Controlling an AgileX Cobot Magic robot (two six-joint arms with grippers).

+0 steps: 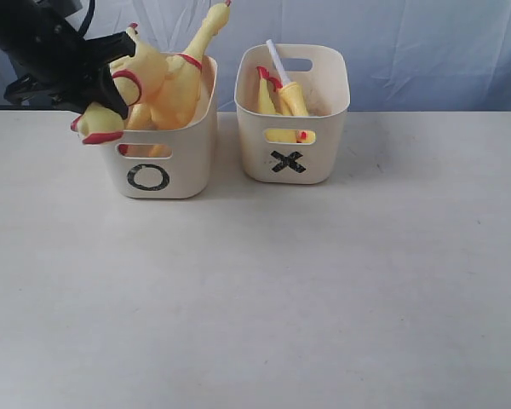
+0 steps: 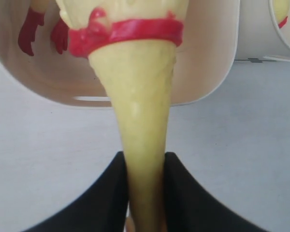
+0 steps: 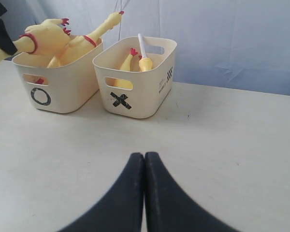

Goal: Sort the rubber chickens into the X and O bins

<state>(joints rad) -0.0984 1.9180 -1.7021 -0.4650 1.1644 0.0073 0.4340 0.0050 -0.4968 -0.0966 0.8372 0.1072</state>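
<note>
My left gripper (image 1: 111,92) is shut on the neck of a yellow rubber chicken (image 1: 149,72), between its red ring and its head. The head hangs outside the O bin (image 1: 157,166)'s left rim while the body lies over the bin. In the left wrist view the neck (image 2: 142,121) runs between the black fingers of the left gripper (image 2: 145,157). A second chicken (image 1: 192,60) leans in the O bin, one end sticking up. A third chicken (image 1: 289,100) lies in the X bin (image 1: 294,149). My right gripper (image 3: 144,155) is shut and empty over the table, away from both bins.
A white stick (image 1: 277,58) pokes up from the X bin. The two bins stand side by side at the back of the pale table (image 1: 255,298). A blue-grey cloth backdrop (image 1: 426,51) hangs behind them.
</note>
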